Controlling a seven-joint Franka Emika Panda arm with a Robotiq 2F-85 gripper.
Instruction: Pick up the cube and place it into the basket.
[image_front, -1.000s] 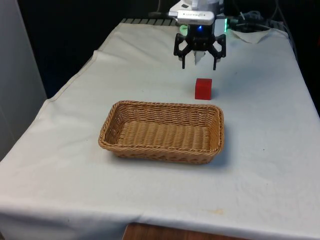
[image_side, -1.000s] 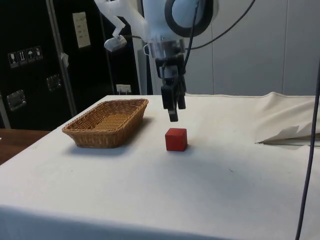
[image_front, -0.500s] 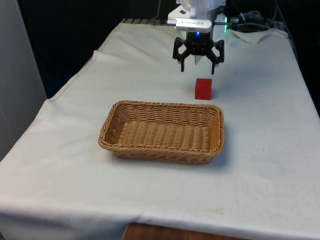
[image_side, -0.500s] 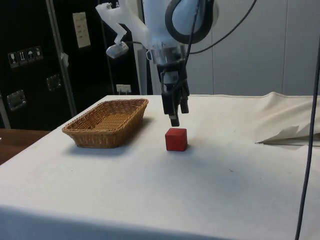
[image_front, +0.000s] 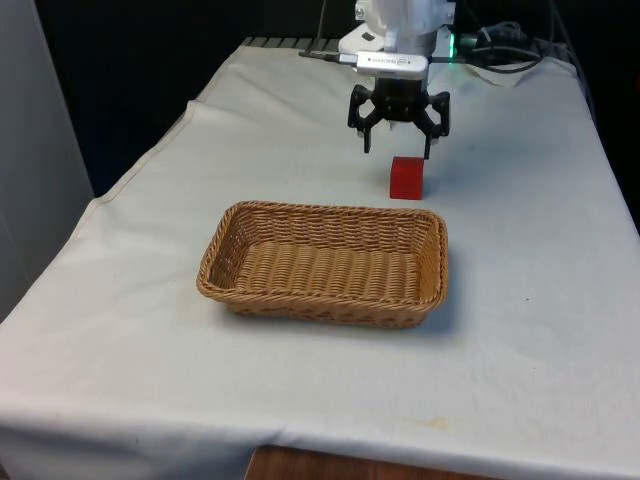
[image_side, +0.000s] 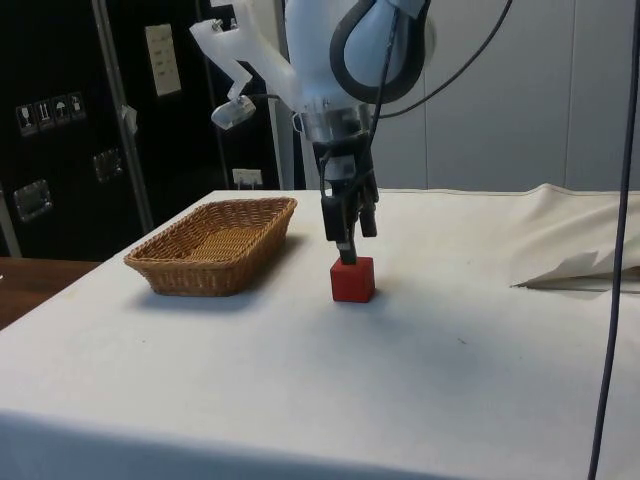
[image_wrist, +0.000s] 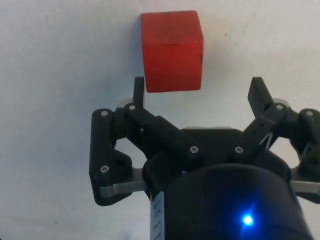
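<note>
**Fingers spread just behind the red cube**

While the red cube (image_front: 406, 178) sits on the white cloth of the desk (image_front: 530, 330), the gripper (image_front: 399, 146) hangs low over it with its fingers (image_wrist: 139, 91) spread wide and nothing between them. Seen from the front, the fingertips reach down to about the level of the cube's top, on the cube's robot side. From the side, one fingertip meets the cube's upper edge, though whether it touches cannot be told. The wrist view puts the cube just ahead of the two fingertips rather than between them, its near face close to one of them. On the camera side of the cube lies the wicker basket (image_front: 322, 264), near it but apart.
</note>
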